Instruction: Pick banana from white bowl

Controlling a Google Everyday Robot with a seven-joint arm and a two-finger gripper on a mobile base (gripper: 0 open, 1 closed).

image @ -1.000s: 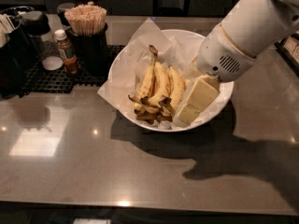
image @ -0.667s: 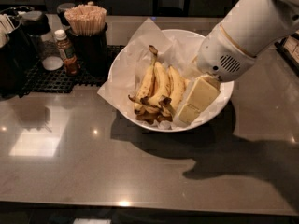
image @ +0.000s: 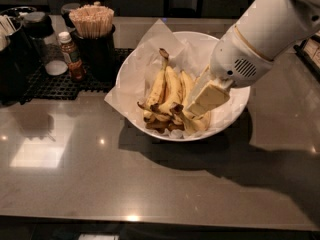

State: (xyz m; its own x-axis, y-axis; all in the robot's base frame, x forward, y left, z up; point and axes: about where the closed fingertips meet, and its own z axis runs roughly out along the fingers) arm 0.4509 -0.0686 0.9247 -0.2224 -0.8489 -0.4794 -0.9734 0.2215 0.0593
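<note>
1. Cream-coloured gripper (image: 207,99) on the end of a fat white robot arm (image: 267,31), entering from upper right; lowered inside the right half of the bowl, over the fruit.
2. Opening of the gripper: partly open, one flat cream face presented to the camera. Possibly resting on the fruit beneath; contact not confirmable from this angle.
3. Target: single curved yellow banana (image: 158,86) with brown blotches and a dark brownish stem. Lying left of centre in the bowl, stem toward the far rim, leftmost of the pile. Apart from the gripper, with other fruit in between.
4. Wide, round, shallow white bowl (image: 235,115), lined with crinkled white paper (image: 150,49); paper corners sticking out past the rim at the far side and at left.
5. Other yellow bananas with blackened tips (image: 174,86) just right of the target and touching it, blackened ends toward the near rim.
6. Bowl sitting on a glossy grey-brown countertop (image: 150,184).
7. Left of the bowl: dark cup (image: 101,56) packed with wooden sticks (image: 92,21), just beside the paper edge. Small white-capped bottle (image: 72,61) of red-brown sauce left of the cup. Both on a black mesh mat (image: 55,86).
</note>
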